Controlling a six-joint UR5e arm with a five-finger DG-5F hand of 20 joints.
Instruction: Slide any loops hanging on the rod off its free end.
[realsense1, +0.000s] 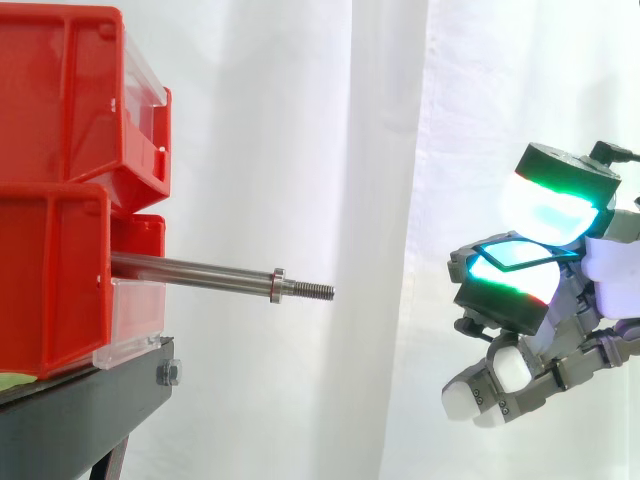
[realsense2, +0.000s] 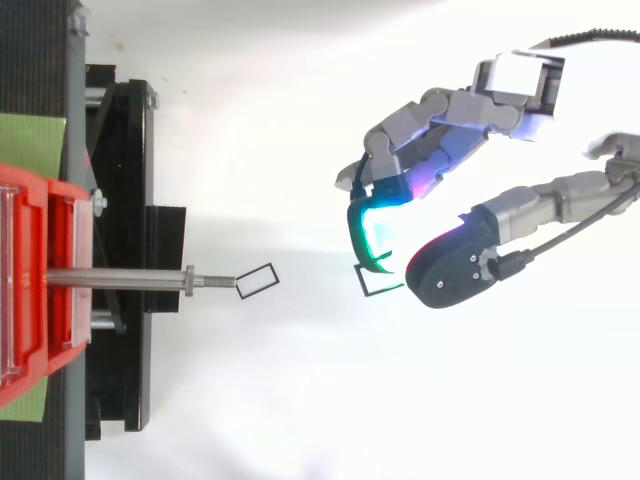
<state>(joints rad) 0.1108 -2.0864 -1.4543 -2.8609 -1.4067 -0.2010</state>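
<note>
A steel rod (realsense1: 190, 270) sticks out level from the red bins (realsense1: 50, 290), ending in a collar and a threaded free tip (realsense1: 318, 291). In the side view nothing hangs on it. Well to the right of the tip, my hand (realsense1: 570, 310) has its glowing pads closed on a thin black rectangular loop (realsense1: 515, 252), which pokes out below the fingertips (realsense2: 375, 283) in the top view. A second black rectangular loop (realsense2: 257, 280) lies just past the rod's tip (realsense2: 225, 282) in the top view; I cannot tell its height.
The red bins are stacked on a black stand (realsense1: 90, 410) at the left. A white curtain (realsense1: 380, 150) hangs behind. An open gap separates the rod's tip from the hand.
</note>
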